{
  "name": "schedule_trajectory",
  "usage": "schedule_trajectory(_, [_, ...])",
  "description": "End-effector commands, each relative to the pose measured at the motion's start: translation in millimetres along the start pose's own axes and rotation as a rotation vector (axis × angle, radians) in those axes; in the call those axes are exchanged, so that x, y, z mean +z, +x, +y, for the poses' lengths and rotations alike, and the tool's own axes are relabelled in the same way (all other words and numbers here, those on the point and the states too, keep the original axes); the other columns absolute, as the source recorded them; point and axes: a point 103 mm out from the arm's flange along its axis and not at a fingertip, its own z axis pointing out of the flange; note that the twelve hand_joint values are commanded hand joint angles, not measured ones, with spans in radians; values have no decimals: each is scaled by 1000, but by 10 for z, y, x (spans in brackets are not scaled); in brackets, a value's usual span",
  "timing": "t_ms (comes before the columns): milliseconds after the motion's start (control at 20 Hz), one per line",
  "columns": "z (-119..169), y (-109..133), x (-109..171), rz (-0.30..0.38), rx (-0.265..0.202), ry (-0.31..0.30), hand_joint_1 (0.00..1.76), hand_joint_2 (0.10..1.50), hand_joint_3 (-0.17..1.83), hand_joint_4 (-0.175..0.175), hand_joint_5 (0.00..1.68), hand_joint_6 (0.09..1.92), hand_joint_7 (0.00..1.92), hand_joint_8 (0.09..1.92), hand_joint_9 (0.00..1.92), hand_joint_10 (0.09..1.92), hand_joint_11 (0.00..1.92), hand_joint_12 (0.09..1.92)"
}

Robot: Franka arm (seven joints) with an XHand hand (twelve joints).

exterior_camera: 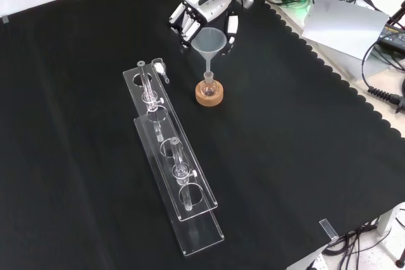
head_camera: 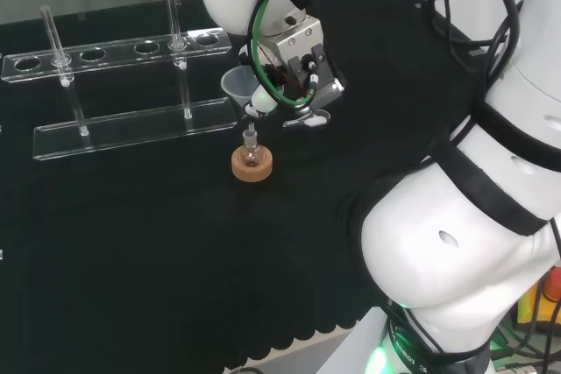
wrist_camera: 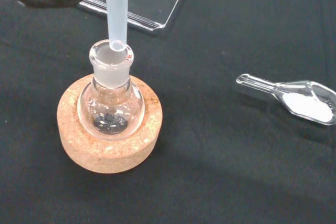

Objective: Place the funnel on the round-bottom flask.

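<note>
Scalloped black cloth (exterior_camera: 304,156) is covering the bench in the front view, its wavy hem running down the right side toward a small clear clip at the near corner. Wide bare cloth is lying open to the right of the work and to the left of the rack, while cables and grey gear are crowding the floor beyond the right edge.

Nearer than the flask, a long clear plastic test-tube rack (exterior_camera: 174,175) is stretching from the foreground back toward the middle, with glass tubes standing in some of its round holes. Just past its far end, a small clear scoop (wrist_camera: 294,95) holding white powder is lying flat on the cloth (well apart from the cork).

Close beside the rack's far end, a round-bottom flask (exterior_camera: 208,86) of clear glass is sitting upright in a rough tan cork ring (exterior_camera: 209,96). In the wrist view the flask's frosted neck is standing open, and the translucent stem of the funnel (exterior_camera: 209,43) is hanging with its tip at the neck's rim, just entering the mouth.

Farther back, the hand (exterior_camera: 205,14) is holding the funnel's cone, black-and-white fingers curling around it from both sides. Behind it, white arm links are rising out of the frame.
</note>
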Motion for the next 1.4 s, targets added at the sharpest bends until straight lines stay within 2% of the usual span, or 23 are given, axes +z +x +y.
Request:
schedule_trajectory(50, [5, 14, 14, -1, -1, 0, 746, 685, 547, -19, 508, 809, 797, 998, 1054, 742, 381, 1313])
schedule_trajectory(1400, [71, 38, 150, -9, 0, 23, 740, 688, 551, -21, 505, 812, 785, 1000, 1046, 747, 382, 1313])
